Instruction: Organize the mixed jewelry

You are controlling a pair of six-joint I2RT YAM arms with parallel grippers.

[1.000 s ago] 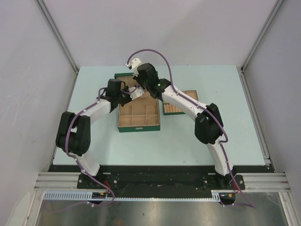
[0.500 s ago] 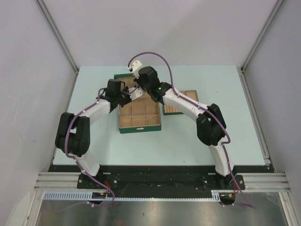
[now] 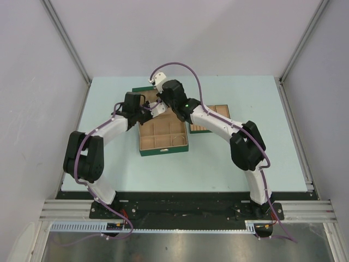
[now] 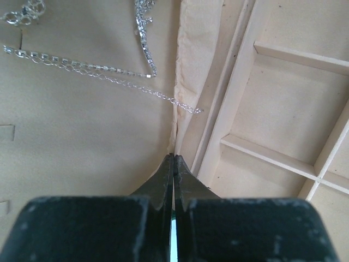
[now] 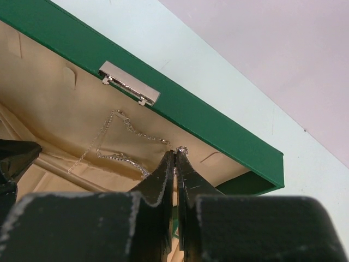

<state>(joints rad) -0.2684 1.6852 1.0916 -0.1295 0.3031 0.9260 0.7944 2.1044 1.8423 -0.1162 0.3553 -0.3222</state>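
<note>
Chain (image 4: 82, 68) lies on the lid lining (image 4: 65, 142), up and left of your left hand (image 4: 173, 159).
In the left wrist view its long axis runs from upper left down to centre, its end just above that hand's pressed-together tips. Your right hand (image 5: 175, 155), tips together too, sits against a sparkly bit (image 5: 181, 148) at mid-frame of its own view; whether it pinches it you cannot tell. The right looks nearer: lead with it.
</note>
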